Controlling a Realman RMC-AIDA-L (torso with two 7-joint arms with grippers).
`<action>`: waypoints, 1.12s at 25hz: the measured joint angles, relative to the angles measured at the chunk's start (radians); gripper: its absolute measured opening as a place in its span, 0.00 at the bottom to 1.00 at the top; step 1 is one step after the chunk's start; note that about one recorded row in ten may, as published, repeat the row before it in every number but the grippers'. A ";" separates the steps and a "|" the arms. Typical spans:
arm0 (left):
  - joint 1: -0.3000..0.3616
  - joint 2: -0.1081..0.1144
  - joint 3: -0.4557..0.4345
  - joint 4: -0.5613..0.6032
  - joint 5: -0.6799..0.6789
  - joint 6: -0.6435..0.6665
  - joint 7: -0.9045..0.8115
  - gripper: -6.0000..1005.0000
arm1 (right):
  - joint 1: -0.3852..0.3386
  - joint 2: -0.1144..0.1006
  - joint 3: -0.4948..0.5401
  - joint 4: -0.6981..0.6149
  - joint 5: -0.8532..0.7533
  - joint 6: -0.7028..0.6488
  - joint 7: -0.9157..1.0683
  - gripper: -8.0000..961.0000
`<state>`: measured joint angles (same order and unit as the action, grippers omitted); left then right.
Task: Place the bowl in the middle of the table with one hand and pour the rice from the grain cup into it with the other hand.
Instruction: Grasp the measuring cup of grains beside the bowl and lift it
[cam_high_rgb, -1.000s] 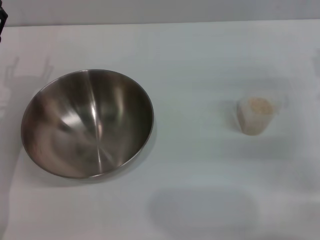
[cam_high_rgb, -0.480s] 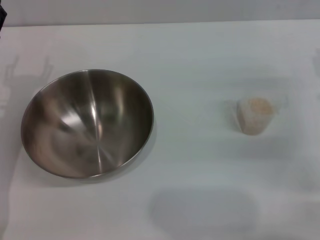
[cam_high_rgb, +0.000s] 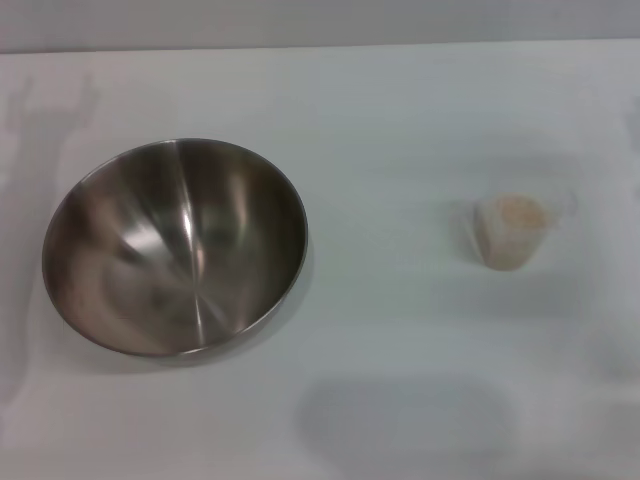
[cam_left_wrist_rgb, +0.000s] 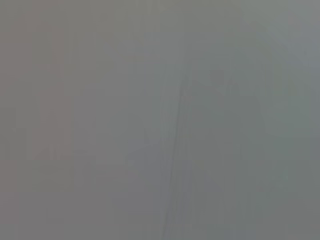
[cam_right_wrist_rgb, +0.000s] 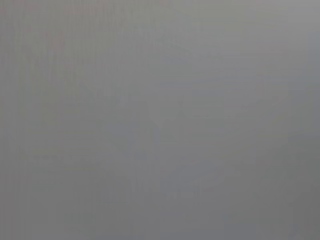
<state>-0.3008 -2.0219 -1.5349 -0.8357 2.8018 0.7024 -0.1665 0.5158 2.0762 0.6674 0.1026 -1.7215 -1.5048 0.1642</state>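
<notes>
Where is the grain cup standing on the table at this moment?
In the head view, the grain cup stands upright on the robot's right side of the table, well apart from the bowl on the left. No claw is in view.

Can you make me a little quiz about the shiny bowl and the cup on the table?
1. True or false: the steel mixing bowl has rice in it.
2. What fills the grain cup? A) water B) rice C) nothing
3. Fill in: the bowl sits on the robot's ____ side of the white table.

Key: 1 false, it is empty. 2 B. 3 left. Neither claw shows in any view.
</notes>
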 joint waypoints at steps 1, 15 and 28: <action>0.006 0.008 -0.018 -0.088 0.001 -0.140 0.002 0.80 | 0.001 0.000 0.000 0.000 0.000 0.000 0.000 0.80; 0.005 -0.035 -0.275 -0.867 -0.024 -1.538 0.232 0.79 | 0.007 -0.001 -0.007 0.001 -0.002 -0.036 0.000 0.79; -0.112 -0.036 -0.345 -0.969 -0.113 -2.163 0.365 0.77 | 0.008 -0.001 -0.006 0.002 -0.003 -0.051 0.000 0.79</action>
<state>-0.4126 -2.0583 -1.8799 -1.8052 2.6890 -1.4603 0.1990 0.5236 2.0754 0.6615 0.1044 -1.7242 -1.5556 0.1641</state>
